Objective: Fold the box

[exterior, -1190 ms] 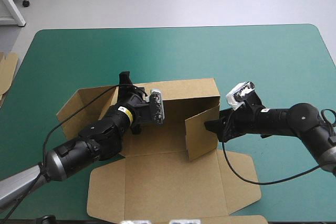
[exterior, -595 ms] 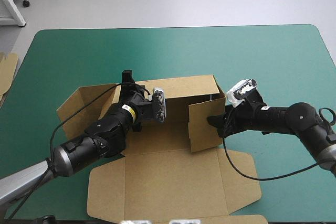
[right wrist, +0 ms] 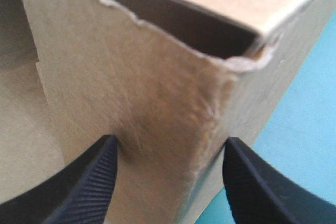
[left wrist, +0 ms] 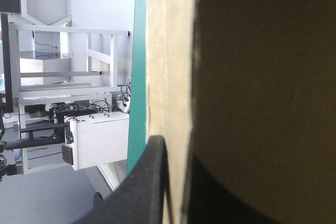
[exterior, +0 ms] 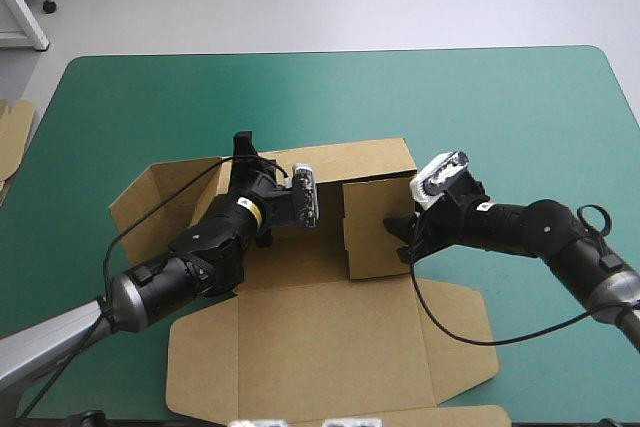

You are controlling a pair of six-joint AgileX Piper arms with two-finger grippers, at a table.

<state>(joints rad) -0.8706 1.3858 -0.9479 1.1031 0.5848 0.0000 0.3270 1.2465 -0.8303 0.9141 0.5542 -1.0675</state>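
The left gripper (left wrist: 177, 153) is clenching the box (exterior: 300, 347) by its back wall (exterior: 350, 162). The right gripper (right wrist: 169, 148), fingers spread, is touching a raised side flap (exterior: 372, 232).

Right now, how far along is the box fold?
Done: back wall up, pinched by the left hand. In hand: the open right hand braces the raised right side wall. To do: left side flap lies splayed, front lid flat.

No legible text anywhere
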